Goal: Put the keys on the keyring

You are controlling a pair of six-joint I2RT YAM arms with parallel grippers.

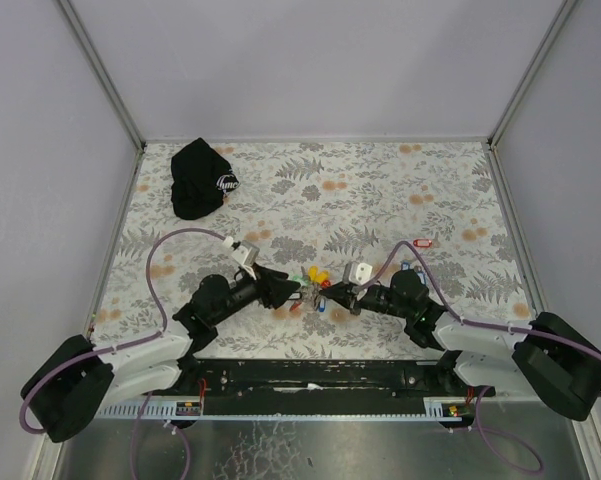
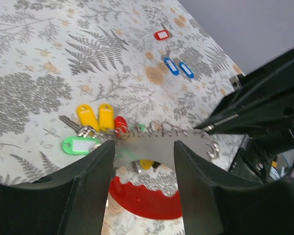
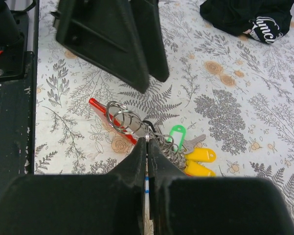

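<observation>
The bench (image 1: 380, 190) has a grey fern-print cover. The two arms meet at lower centre of the top view. The left hand (image 1: 296, 290) points right and the right hand (image 1: 331, 290) points left, with the keys (image 1: 317, 276) bunched between them.

The left hand's fingers (image 2: 83, 191) stand apart. In its own view they frame the keyring (image 3: 120, 116). A grey serrated bar crosses the gap, and a red rounded piece lies lower in the frame. From the right wrist, these fingers hang just above the rings and nothing shows clamped between them.

The right hand is pressed together, its tips right at the cluster of rings. A ring looks pinched between them.

In the bunch are two yellow tags (image 2: 98, 116) side by side, a green tag (image 2: 80, 145) to their lower left and a small red one just to their right, all next to the rings.

Other keys lie loose. The blue tags (image 2: 170, 65) are a pair near each other at upper centre of the left wrist view, and the red tag (image 2: 162, 35) lies farther up. A black cap (image 1: 200, 178) sits at upper left of the bench, well apart from everything.
</observation>
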